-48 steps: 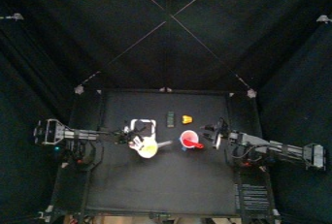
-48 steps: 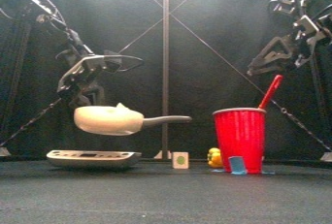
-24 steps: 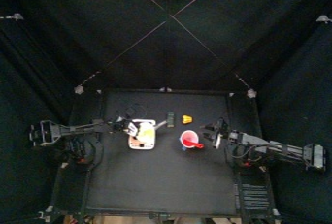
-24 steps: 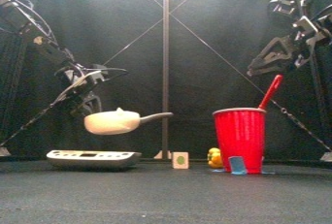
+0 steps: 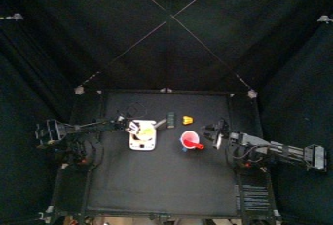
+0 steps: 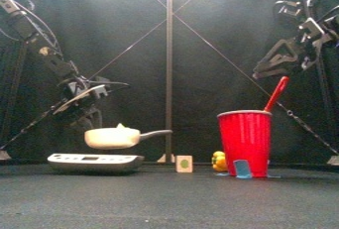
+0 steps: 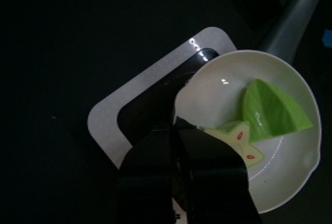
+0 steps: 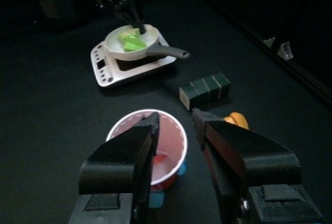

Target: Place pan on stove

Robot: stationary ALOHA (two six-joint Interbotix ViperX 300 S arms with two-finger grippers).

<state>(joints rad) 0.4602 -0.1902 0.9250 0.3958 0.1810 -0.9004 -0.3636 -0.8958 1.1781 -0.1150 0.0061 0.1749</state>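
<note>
Presently, items as found:

- Pan [image 6: 114, 137]: pale, short handle pointing right in front view; hung just above the stove, not yet resting on it. A gap showed between pan base and stove top. Green piece inside it, per left wrist view.
- Stove [image 6: 95, 161]: white flat block, on table [image 6: 169, 198] at left; pan directly over it in top view.
- Left gripper [image 7: 208, 136]: jaws narrow, clamped on pan rim; arm reached in from left.
- Right gripper [image 8: 182, 121]: jaws apart, nothing between them; hung over red cup [image 6: 244, 144], resting.
- Red cup: right of centre, red stick leaning out of it.
- Small dark block [image 8: 208, 89] & orange piece [image 8: 234, 120]: between stove and cup, untouched.
- Progress, est.: pickup & carry done, pan aligned over stove. Left to do: lower to contact, release rim, withdraw arm.
- Risk, est.: rim-only grip; pan could tilt on release.
</note>
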